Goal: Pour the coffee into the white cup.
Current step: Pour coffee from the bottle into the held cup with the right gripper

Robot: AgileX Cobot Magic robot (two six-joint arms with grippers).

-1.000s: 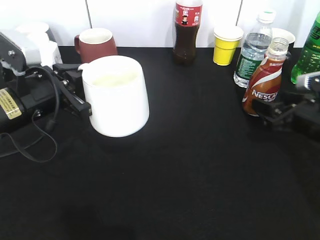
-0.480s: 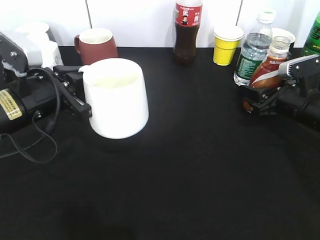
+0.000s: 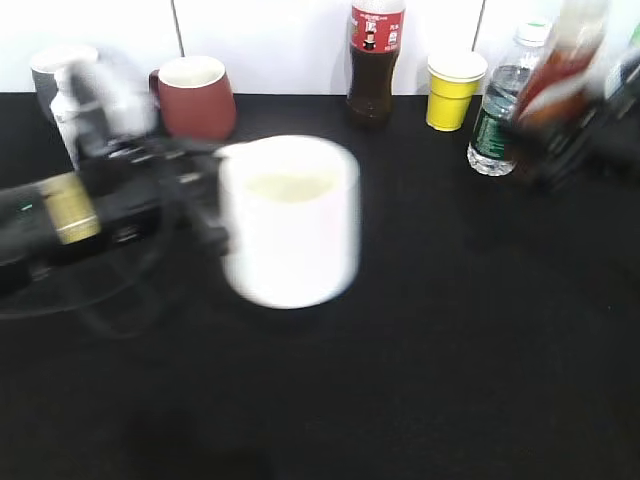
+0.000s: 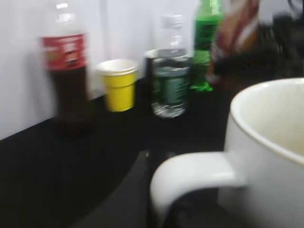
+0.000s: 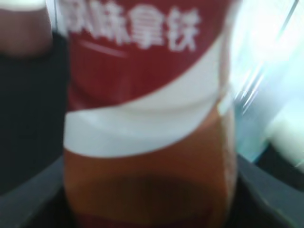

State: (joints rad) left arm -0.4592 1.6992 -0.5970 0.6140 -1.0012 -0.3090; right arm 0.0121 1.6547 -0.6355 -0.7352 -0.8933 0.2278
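The white cup [image 3: 290, 220] is blurred with motion at the middle left of the black table. My left gripper [image 3: 205, 215] is shut on its handle, which arches close in the left wrist view [image 4: 190, 173] next to the cup's body [image 4: 270, 142]. My right gripper [image 3: 570, 130] is shut on the coffee bottle [image 3: 560, 55] and holds it lifted and tilted at the far right, above the table. The bottle's red-brown and white label fills the right wrist view [image 5: 147, 118]. Its neck and mouth are out of view there.
Along the back wall stand a dark red mug [image 3: 195, 95], a cola bottle [image 3: 372, 60], a yellow paper cup [image 3: 452, 90] and a water bottle [image 3: 505, 110]. A green bottle [image 4: 204, 42] stands to the right of the water bottle. The black table [image 3: 400, 380] stretches to the front.
My left gripper has carried the white cup to the right, toward the middle. My right gripper has closed on the coffee bottle and lifted it off the table.
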